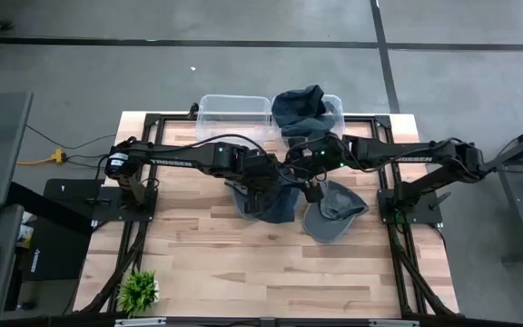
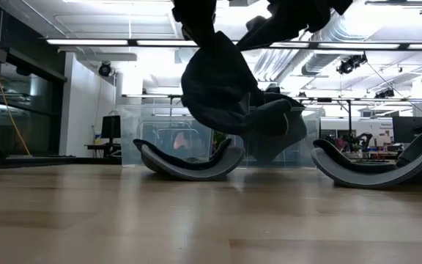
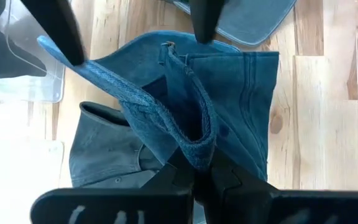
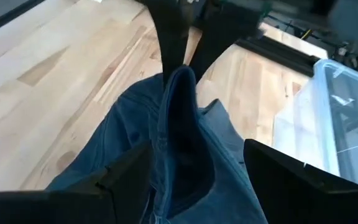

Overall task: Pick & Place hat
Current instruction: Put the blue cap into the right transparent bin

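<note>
The left tool [image 3: 194,177] is clamped tight on a fold of the blue hat [image 3: 185,124], holding it up off the tabletop [image 1: 207,263] near the middle. The right tool [image 4: 191,168] meets it from the opposite side, its fingers [image 4: 129,174] spread wide on either side of the same raised fold, not gripping it. In the low view the hat [image 2: 218,88] hangs clear of the wood. Just beside it, on the right arm's side, a second hat [image 1: 334,211] lies on the tabletop. Beyond the tools, at the far edge, stand two clear bins [image 1: 234,113]; one holds a third hat [image 1: 300,109]. A small plant [image 1: 139,291] sits at the near left corner.
</note>
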Tool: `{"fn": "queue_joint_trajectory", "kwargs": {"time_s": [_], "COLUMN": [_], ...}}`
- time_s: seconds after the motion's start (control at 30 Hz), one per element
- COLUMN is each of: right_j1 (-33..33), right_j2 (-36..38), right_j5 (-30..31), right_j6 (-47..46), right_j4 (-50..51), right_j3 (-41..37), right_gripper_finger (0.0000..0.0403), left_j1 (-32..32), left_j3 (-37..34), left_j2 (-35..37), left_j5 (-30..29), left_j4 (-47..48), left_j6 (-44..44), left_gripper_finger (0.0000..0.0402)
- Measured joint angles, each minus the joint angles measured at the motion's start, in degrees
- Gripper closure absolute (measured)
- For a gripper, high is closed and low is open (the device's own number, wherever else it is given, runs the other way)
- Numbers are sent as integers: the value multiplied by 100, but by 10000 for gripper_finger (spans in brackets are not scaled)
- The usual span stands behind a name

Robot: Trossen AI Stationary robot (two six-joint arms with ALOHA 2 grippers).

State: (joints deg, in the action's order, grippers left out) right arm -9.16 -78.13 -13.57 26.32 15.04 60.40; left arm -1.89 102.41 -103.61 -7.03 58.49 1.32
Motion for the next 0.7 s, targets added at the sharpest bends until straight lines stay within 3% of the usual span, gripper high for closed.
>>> {"fn": "queue_joint_trajectory", "kwargs": {"time_s": [0.2,0.4,0.7], "right_j1": [-174,-357,-470], "right_j2": [-203,-312,-314], "right_j5": [-422,-407,-1076], "right_j6": [-38,73,-24], "right_j4": [-38,-221,-121], "right_j3": [0,2,2], "right_gripper_finger": [155,155,155], "left_j1": [0,0,0], "left_j3": [0,0,0], "left_j2": [0,0,0], "left_j5": [-4,-17,-173], "left_j4": [1,5,3], "left_j6": [0,0,-109], "left_gripper_finger": [401,401,401]}}
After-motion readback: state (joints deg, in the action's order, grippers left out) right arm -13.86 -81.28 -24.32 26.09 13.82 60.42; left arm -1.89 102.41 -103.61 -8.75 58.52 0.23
